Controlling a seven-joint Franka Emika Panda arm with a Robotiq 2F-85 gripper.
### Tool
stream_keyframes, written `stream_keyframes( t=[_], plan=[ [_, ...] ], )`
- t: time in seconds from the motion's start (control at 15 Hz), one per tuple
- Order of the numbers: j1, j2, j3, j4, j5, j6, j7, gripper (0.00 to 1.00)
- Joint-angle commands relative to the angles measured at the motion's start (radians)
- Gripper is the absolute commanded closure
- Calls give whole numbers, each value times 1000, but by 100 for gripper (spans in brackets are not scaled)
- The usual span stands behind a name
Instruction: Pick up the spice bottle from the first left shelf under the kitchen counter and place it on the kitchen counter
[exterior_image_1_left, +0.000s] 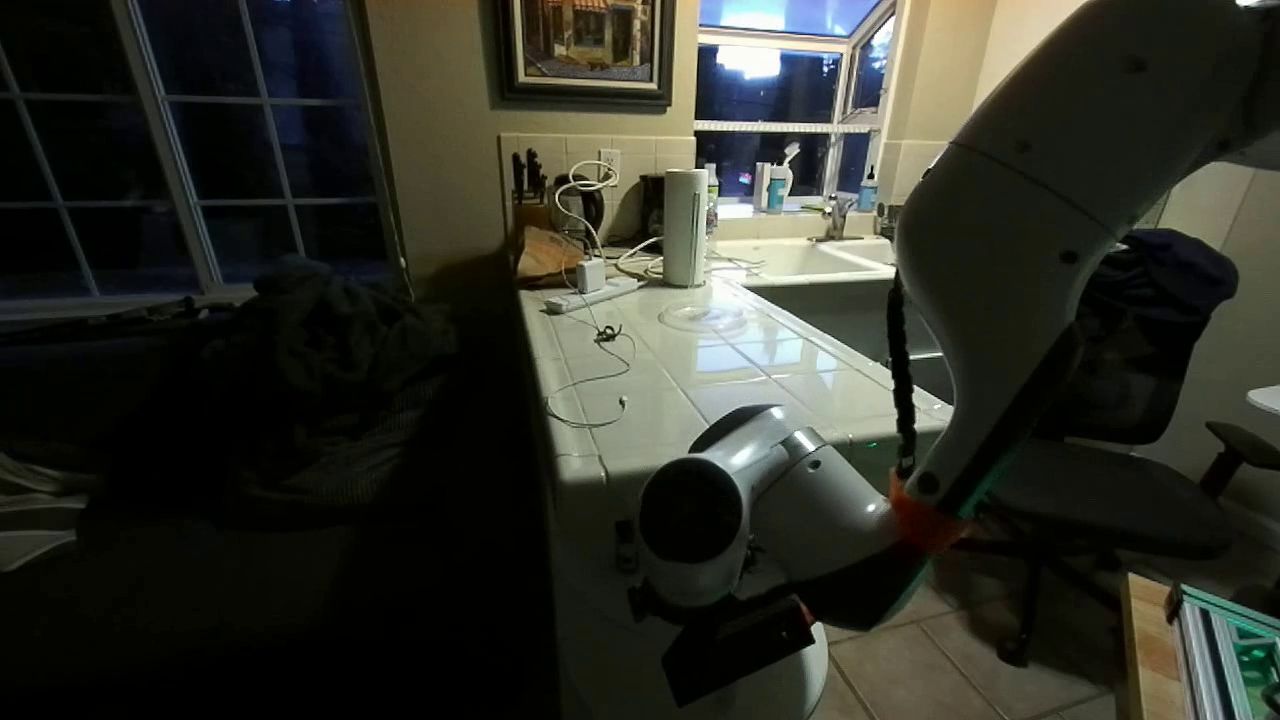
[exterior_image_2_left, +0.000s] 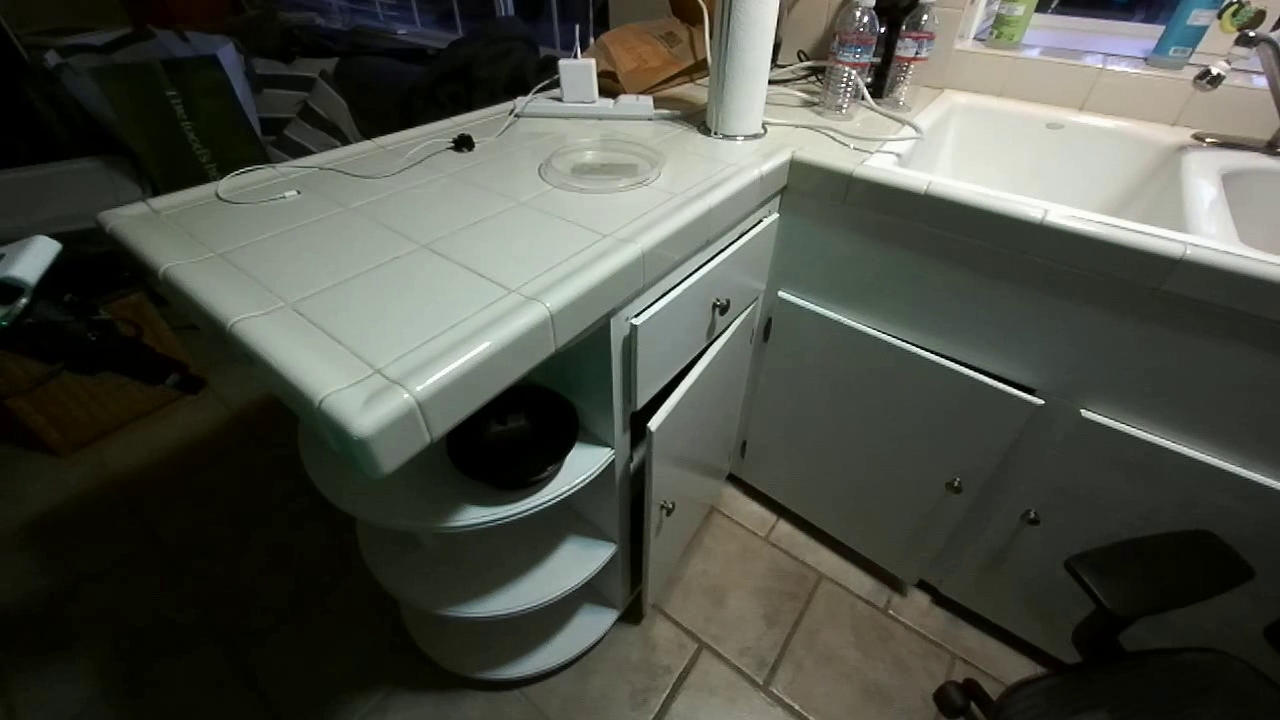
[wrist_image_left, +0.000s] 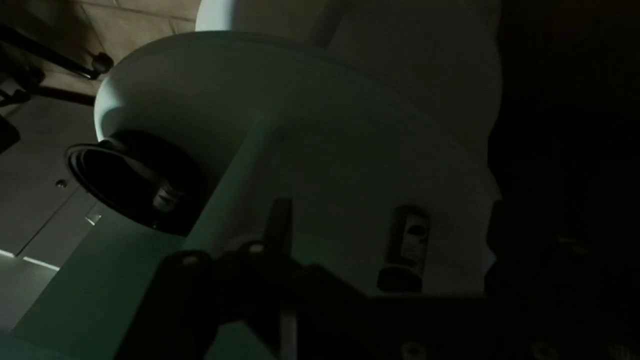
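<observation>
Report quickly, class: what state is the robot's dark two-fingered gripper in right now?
Dark two-fingered gripper: open, holding nothing; the dark cylindrical bottle with a pale label is not gripped.

In an exterior view I see a paper towel roll (exterior_image_2_left: 742, 70); left of it, a power strip (exterior_image_2_left: 628, 107) and a brown bag (exterior_image_2_left: 650, 55); right of it, two water bottles (exterior_image_2_left: 848, 62) and a sink (exterior_image_2_left: 1040, 155); in front of it, a clear dish (exterior_image_2_left: 602, 168).
</observation>
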Motion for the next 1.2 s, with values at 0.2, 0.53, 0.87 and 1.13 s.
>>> stream_keyframes(
  t=[0.2,0.53,0.87,1.13],
  plan=[
    [-9,169,48,154,-265,-157,251,0],
    [-61,191,124,167,-339,-251,229,0],
    [-63,214,126,189,-351,-254,232,0],
    [-74,260,121,228,-396,-246,280,0]
  ],
)
